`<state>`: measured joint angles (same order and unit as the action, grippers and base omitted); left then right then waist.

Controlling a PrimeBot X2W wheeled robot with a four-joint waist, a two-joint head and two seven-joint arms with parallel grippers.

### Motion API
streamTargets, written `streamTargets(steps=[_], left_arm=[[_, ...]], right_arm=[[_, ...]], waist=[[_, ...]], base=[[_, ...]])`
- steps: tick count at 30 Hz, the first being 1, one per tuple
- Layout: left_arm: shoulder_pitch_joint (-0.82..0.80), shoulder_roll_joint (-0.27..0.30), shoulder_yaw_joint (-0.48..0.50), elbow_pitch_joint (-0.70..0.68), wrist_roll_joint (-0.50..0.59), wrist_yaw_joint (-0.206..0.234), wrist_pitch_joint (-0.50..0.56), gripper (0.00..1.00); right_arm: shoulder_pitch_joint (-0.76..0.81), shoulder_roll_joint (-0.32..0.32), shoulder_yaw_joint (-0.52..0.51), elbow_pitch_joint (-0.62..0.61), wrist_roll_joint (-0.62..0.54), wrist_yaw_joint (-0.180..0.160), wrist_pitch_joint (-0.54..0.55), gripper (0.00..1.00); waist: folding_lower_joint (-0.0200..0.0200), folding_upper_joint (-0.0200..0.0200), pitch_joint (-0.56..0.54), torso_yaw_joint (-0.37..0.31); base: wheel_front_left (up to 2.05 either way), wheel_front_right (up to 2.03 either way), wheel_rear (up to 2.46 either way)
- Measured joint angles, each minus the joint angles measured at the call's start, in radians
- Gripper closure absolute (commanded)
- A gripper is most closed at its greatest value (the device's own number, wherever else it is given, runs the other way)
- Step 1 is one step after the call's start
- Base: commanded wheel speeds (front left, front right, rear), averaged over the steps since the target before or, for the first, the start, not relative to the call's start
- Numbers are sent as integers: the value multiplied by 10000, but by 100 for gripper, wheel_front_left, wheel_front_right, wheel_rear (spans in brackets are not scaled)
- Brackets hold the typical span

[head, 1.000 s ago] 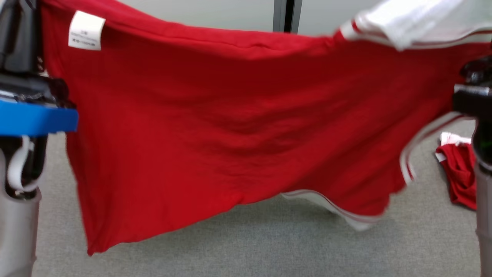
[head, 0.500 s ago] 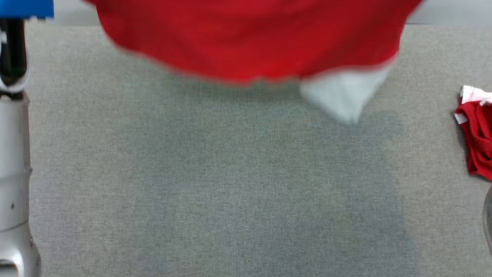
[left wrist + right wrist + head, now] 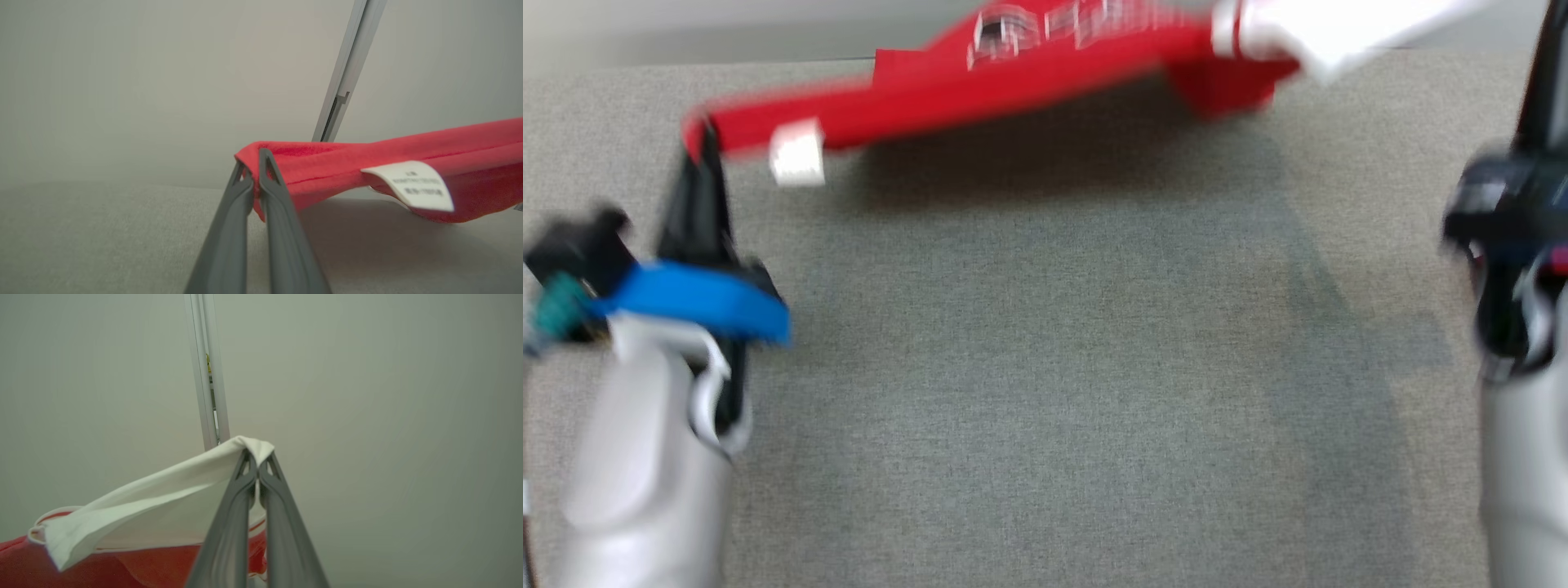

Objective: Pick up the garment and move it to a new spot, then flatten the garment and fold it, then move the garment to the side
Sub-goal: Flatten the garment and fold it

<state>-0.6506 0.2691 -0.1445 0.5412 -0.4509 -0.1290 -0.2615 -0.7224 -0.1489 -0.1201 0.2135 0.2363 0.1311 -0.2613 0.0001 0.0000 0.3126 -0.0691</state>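
Note:
The garment (image 3: 1029, 82) is a red shirt with white sleeves, blurred with motion and stretched out almost flat just above the far part of the grey table (image 3: 1045, 367). A white label (image 3: 796, 155) hangs near its left end. My left gripper (image 3: 696, 137) is shut on the garment's red left corner (image 3: 327, 167), and the left wrist view shows its fingertips (image 3: 265, 163) pinching the cloth beside the label (image 3: 408, 183). My right gripper (image 3: 257, 457) is shut on the tip of a white sleeve (image 3: 143, 506), held high at the far right.
A pale wall with a metal post (image 3: 347, 81) stands behind the table's far edge. The post (image 3: 206, 375) also rises behind the sleeve. My two pale forearms (image 3: 645, 457) flank the table at left and right. The garment throws a shadow (image 3: 1054, 163) on the tabletop.
The head view has shifted. The garment hung like a curtain before me; now it is flung out almost flat toward the table's far edge, both grippers still holding it.

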Motion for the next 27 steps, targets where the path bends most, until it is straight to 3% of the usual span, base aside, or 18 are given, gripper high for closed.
streamTargets(steps=[9, 27], left_arm=[[3465, -1039, 309, 230, -109, -8, -2, 100], [7133, -2080, 1024, -198, 523, -10, -2, 100]], right_arm=[[4807, 874, -290, -267, 765, -2, 0, 100], [9590, 988, -276, 169, 1001, 0, 0, 100]], waist=[[-3, 0, -376, -95], [-4, 0, -2177, -197]], base=[[0, 0, 0], [0, 0, 0]])
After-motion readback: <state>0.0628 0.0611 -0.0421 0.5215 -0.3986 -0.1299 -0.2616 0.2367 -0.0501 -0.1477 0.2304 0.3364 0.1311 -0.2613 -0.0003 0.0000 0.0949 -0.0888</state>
